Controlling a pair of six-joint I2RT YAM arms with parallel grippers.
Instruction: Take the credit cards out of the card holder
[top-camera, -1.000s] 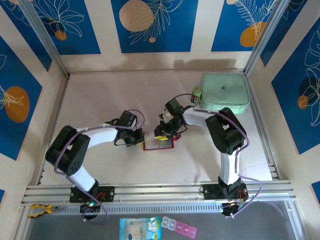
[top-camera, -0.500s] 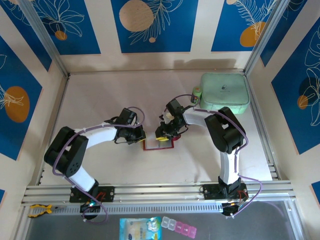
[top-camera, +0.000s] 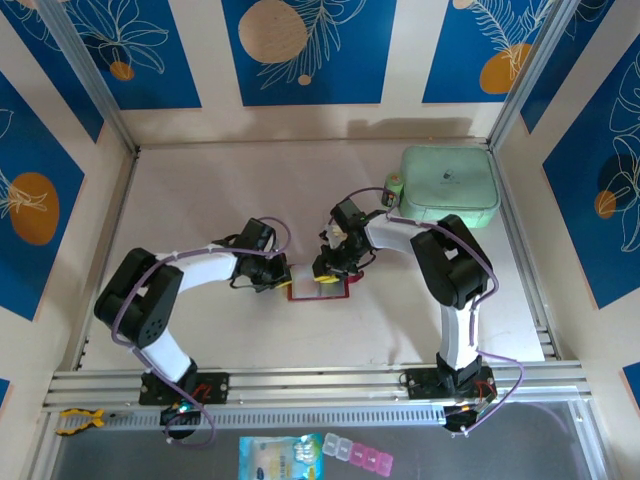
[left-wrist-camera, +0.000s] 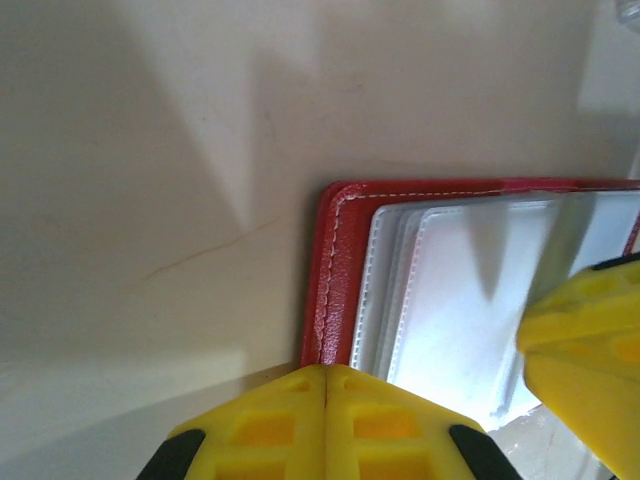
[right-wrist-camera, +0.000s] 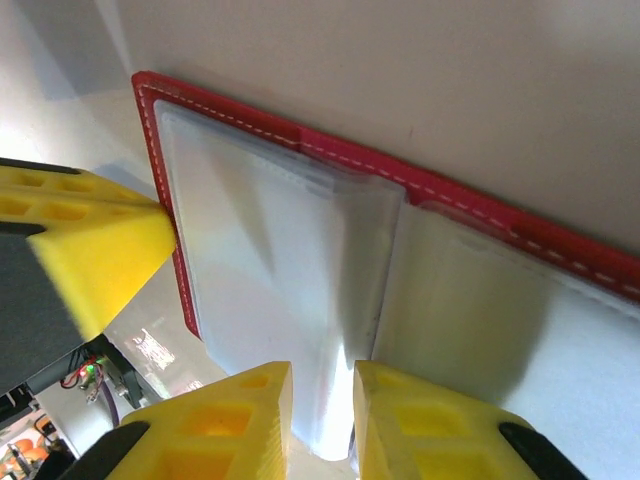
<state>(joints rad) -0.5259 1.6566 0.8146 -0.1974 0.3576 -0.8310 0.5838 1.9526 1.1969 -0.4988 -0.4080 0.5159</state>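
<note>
Top external: the card holder (top-camera: 318, 291) lies open near the middle of the beige desk (top-camera: 200, 190) (blue-panelled walls (top-camera: 310, 50) around). My left claw (left-wrist-camera: 325, 375) is pressed together at its corner; my right claw (right-wrist-camera: 322, 375) is partly open over its clear pocket (right-wrist-camera: 270, 260).

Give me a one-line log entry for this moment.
card holder open on table | left gripper shut, tips at holder's red edge | right gripper narrow gap over clear pocket, grip unclear
</note>
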